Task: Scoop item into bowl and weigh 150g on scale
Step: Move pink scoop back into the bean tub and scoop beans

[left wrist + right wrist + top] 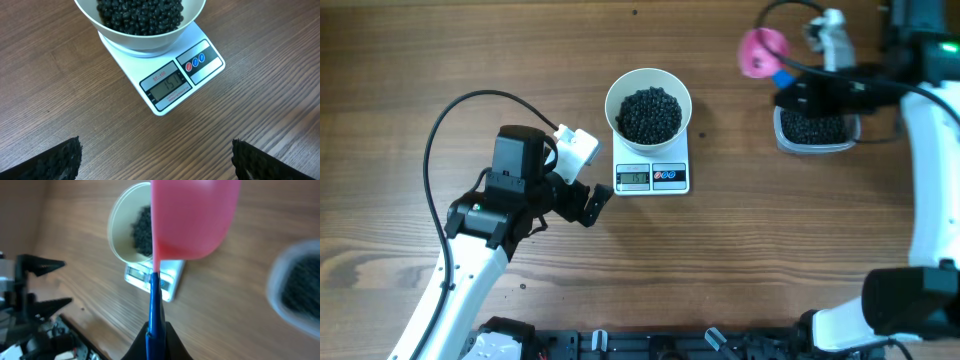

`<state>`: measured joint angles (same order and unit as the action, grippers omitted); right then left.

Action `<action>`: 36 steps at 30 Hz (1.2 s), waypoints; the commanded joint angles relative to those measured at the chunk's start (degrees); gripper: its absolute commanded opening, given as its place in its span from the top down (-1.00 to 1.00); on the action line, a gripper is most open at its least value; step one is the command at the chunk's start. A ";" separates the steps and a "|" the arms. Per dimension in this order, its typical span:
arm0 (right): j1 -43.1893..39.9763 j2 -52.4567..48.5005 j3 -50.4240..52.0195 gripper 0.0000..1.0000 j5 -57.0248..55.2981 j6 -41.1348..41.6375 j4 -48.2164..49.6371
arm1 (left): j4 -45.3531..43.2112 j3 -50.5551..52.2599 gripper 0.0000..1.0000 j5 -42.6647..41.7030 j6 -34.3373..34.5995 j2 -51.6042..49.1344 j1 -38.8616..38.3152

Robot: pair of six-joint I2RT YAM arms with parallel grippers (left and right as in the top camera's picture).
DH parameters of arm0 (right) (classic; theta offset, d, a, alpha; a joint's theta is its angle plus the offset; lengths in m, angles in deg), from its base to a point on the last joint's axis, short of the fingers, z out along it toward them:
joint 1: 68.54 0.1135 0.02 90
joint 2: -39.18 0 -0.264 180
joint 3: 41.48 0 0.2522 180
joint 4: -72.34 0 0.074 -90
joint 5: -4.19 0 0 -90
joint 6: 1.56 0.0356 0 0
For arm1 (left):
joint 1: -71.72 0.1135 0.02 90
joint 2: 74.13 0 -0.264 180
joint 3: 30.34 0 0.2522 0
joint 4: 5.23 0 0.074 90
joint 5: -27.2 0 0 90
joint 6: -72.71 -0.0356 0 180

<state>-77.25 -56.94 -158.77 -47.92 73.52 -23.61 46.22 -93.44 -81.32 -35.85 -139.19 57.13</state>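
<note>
The bowl [616, 100], filled with black beads [649, 115], sits on the scale [651, 178] mid-table toward the far edge; the left gripper [156, 162] hangs just beside the scale's near-left corner, jaws wide and empty; the right gripper [157, 335] has its jaws clamped on the blue handle of a pink scoop [192, 220], by the clear tub [817, 150] near the right edge.
</note>
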 commanded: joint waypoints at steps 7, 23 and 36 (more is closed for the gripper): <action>-10.03 0.85 1.53 0.91 -25.57 -0.79 -3.30 | -0.15 0.55 -0.99 -0.92 -0.11 -0.44 -0.20; 4.07 0.81 12.48 0.91 -59.34 12.13 4.66 | -0.15 0.55 -1.00 -0.92 -0.11 -0.44 -0.20; 6.29 0.81 12.46 0.91 -62.20 11.89 6.03 | -0.15 0.55 -1.00 -0.92 -0.09 -0.44 -0.20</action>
<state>-71.09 -56.37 -146.48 -109.54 84.34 -18.35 46.20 -93.44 -81.32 -35.85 -139.19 57.13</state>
